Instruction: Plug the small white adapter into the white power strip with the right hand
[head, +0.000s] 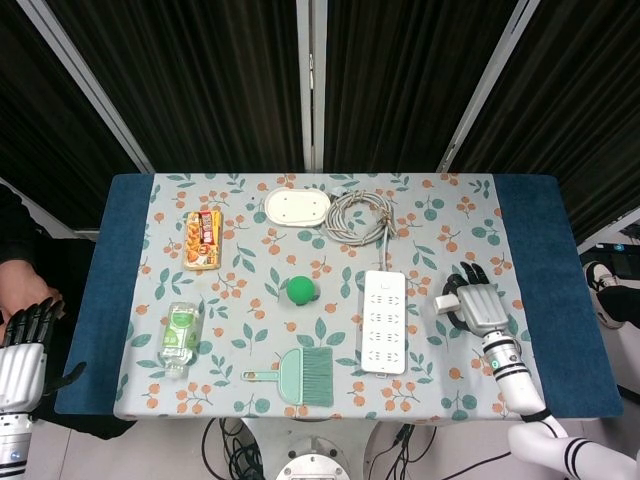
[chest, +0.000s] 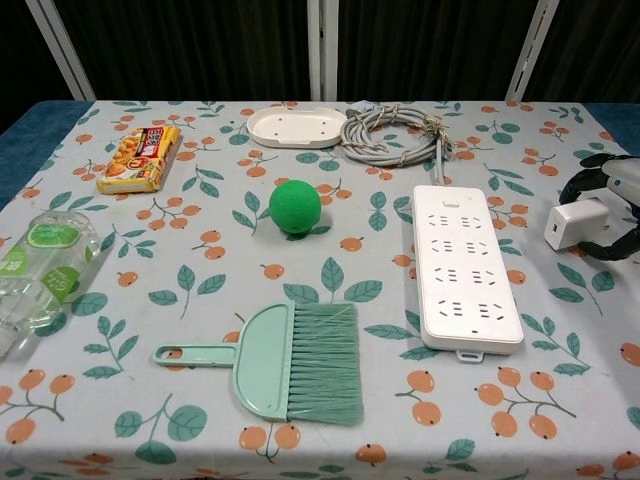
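1. The small white adapter (chest: 574, 222) is in the grasp of the right hand (head: 478, 303), at the right side of the table, to the right of the white power strip (chest: 464, 266) and apart from it; in the chest view it seems lifted off the cloth, with dark fingers (chest: 585, 182) curled around it.
2. As I judge it, the pick-up is done; the carrying over the strip, the turning of the prongs downward, the aligning with a socket and the pressing in are all left; no socket of the strip is occupied.
3. The right hand is closed on the adapter, its back turned up to the head camera, its forearm running to the near right corner; the prongs I cannot see.
4. The left hand (head: 22, 342) hangs off the near left edge of the table (head: 109, 250), holding nothing, fingers spread.
5. Further out: a coiled grey cable (chest: 394, 133) far of the strip; a green ball (chest: 295, 208) to its left; a green brush (chest: 285, 362) near; a white oval dish (chest: 294, 127), a snack packet (chest: 140, 157) and a plastic bottle (chest: 42, 268) more to the left.
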